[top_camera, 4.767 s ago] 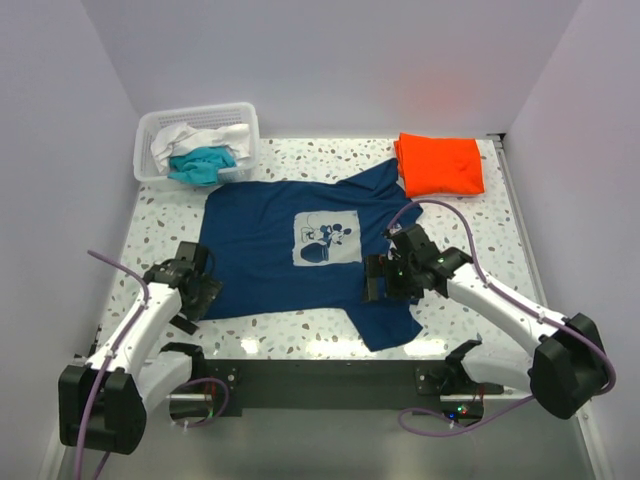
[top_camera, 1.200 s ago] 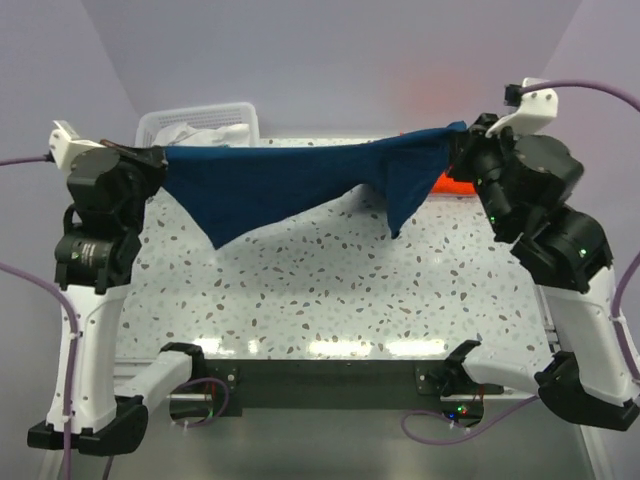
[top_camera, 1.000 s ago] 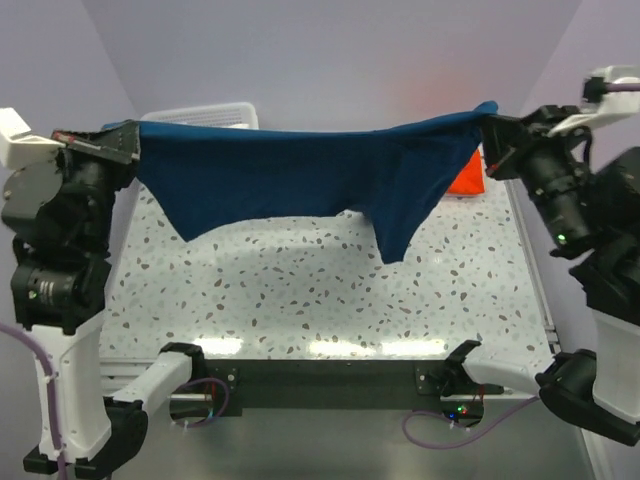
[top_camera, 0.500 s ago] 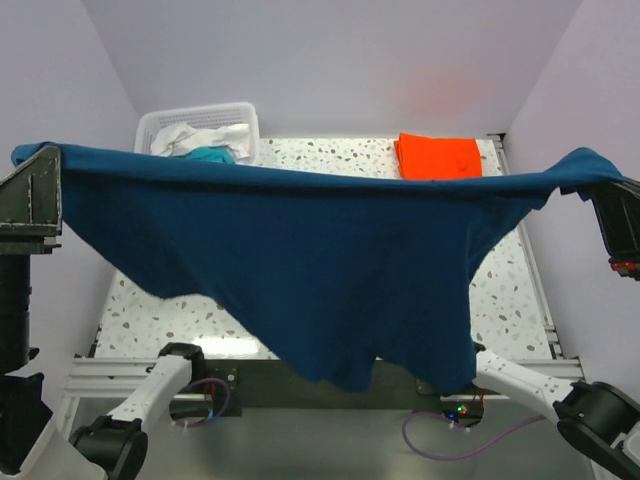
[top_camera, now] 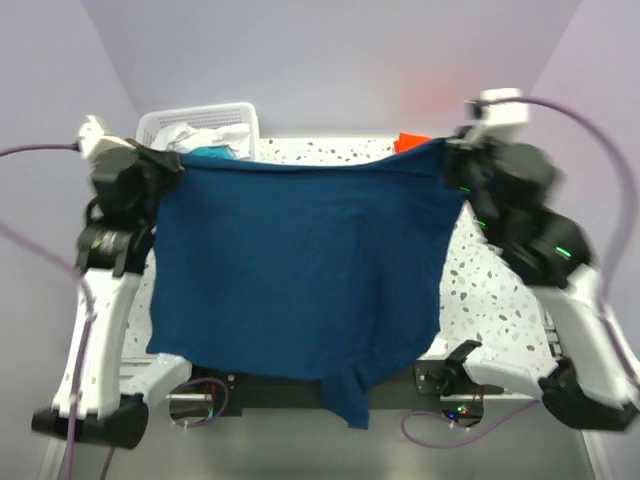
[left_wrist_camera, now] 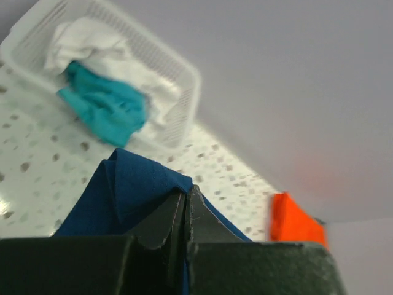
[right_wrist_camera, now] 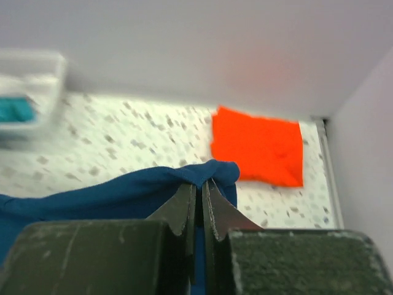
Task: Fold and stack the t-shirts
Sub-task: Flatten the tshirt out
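The navy t-shirt point(top_camera: 300, 270) hangs spread in the air like a curtain between both arms, its lower edge reaching past the table's near edge. My left gripper point(top_camera: 172, 163) is shut on its upper left corner point(left_wrist_camera: 132, 184), and my right gripper point(top_camera: 447, 152) is shut on the upper right corner point(right_wrist_camera: 209, 173). A folded orange t-shirt point(right_wrist_camera: 258, 147) lies flat at the back right of the table point(top_camera: 480, 290). Teal point(left_wrist_camera: 101, 107) and white point(left_wrist_camera: 98, 43) t-shirts sit crumpled in the basket.
The white slatted basket point(top_camera: 225, 112) stands at the back left corner. Light walls close in the table on the left, back and right. Both arm bases and a dark rail sit along the near edge, partly behind the hanging cloth.
Both grippers have come down and inward from the raised, wide spread. The navy shirt now hangs narrower and lower, covering most of the table in the top view.
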